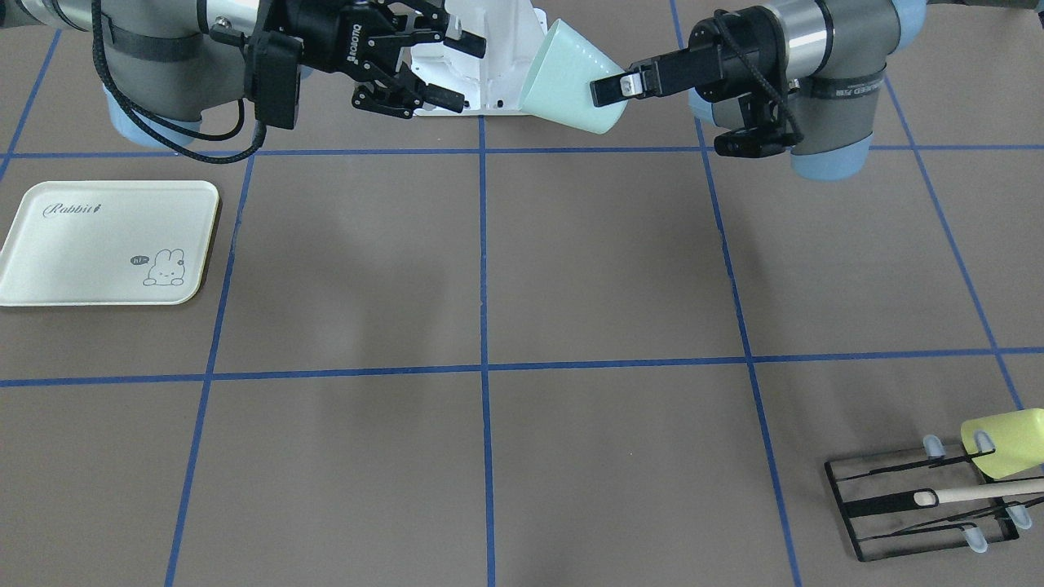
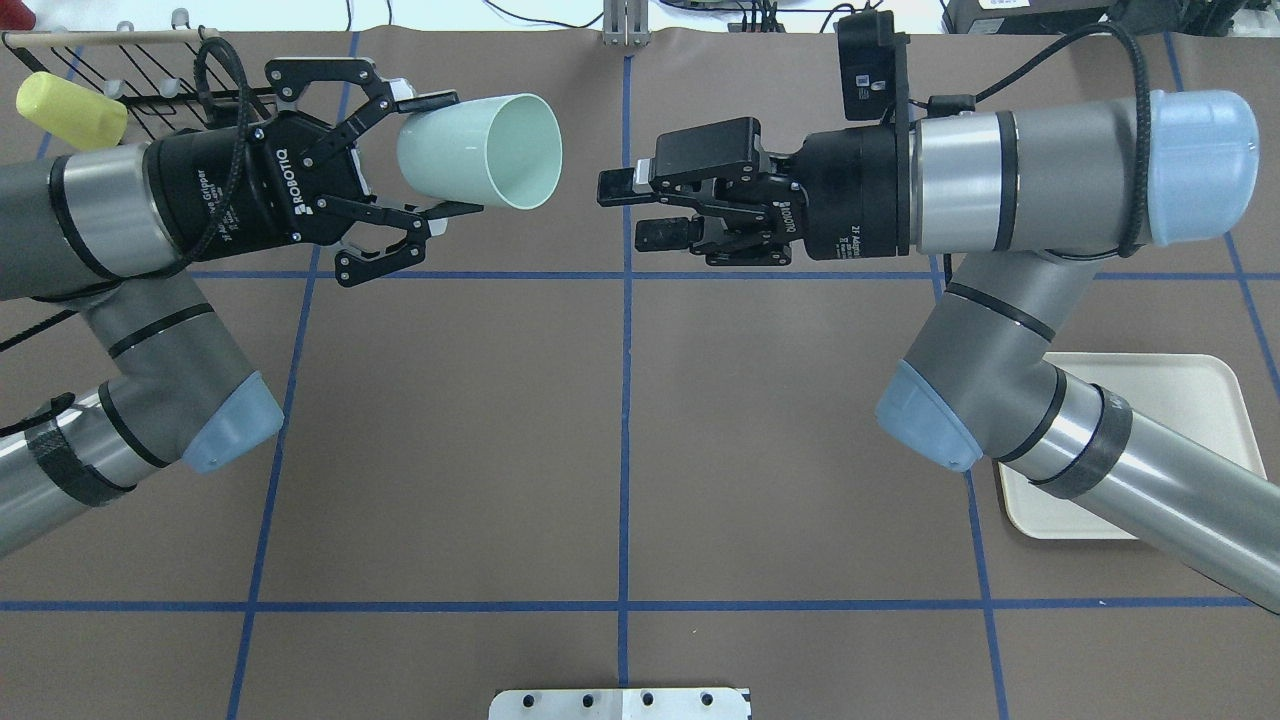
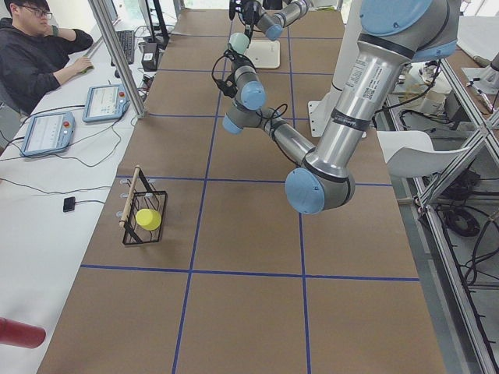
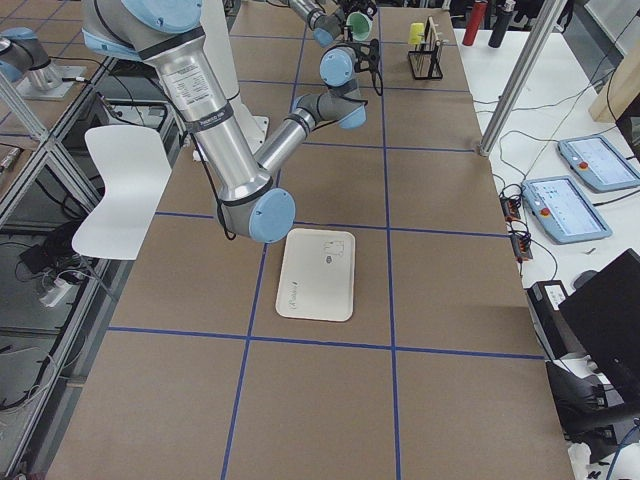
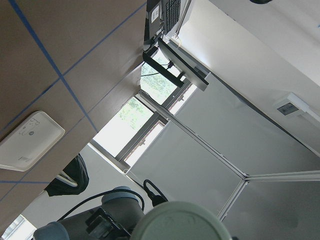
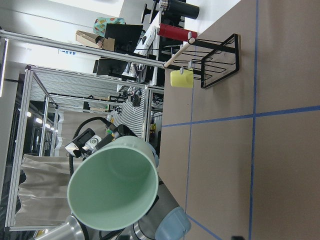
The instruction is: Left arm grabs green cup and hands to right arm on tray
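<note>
Nearest the robot, on the right, the tray (image 2: 1180,390) is lying flat on the bench (image 2: 620,440), and the right arm (image 2: 1000,320) is hanging over one corner of it. Further out, the left pincer (image 2: 440,155) is gripping the green cup (image 2: 480,150) by its narrow base end, up in the air. The cup is lying sideways with its mouth facing the right pincer (image 2: 635,208), which is waiting a little way off, partly open and empty.

To me the risk is lying in that smooth, tapered wall. A finger could be knocking the rim instead of straddling it. Or the left pincer could be letting go before the other has closed, dropping the cup onto the bench.

Nothing is sitting between the two pincers. At the far left a wire rack (image 2: 130,75) is carrying a yellow cup (image 2: 70,108), well clear.
</note>
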### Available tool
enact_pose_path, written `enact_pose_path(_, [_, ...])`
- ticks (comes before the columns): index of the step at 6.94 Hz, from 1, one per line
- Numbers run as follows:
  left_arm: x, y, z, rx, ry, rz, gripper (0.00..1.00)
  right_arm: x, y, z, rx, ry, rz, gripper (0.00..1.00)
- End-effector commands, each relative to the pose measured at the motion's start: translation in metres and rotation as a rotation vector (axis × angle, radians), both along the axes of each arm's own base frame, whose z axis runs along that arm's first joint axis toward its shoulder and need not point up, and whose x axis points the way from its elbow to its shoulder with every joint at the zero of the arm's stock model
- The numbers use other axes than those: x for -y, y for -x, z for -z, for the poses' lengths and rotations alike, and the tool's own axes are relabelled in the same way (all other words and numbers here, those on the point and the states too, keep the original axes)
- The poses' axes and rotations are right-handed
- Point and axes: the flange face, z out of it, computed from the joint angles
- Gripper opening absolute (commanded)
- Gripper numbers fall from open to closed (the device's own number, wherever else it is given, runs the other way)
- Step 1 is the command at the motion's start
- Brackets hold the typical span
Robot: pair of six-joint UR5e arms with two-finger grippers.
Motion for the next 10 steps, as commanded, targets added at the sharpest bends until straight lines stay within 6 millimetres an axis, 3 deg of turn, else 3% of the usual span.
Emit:
enact_pose_path(1, [-0.005, -0.013, 0.007, -0.017, 0.011, -0.008, 0.26, -0.002, 0.006, 0.000, 0.005, 0.009, -0.005, 0.73])
enact_pose_path(3, [-0.008, -0.018, 0.012, -0.026, 0.007, -0.016, 0.26, -0.002, 0.005, 0.000, 0.005, 0.010, -0.007, 0.71])
enact_pose_path(5, [-0.018, -0.032, 0.012, -0.028, -0.001, -0.017, 0.26, -0.001, 0.006, -0.001, 0.003, 0.012, -0.007, 0.59])
enact_pose_path(7, [-0.027, -0.043, 0.013, -0.045, 0.013, -0.021, 0.26, 0.000, 0.007, -0.001, 0.008, 0.017, -0.019, 0.59])
enact_pose_path(10, [-0.030, -0.045, 0.015, -0.049, 0.012, -0.026, 0.26, 0.001, 0.007, -0.001, 0.012, 0.025, -0.032, 0.58])
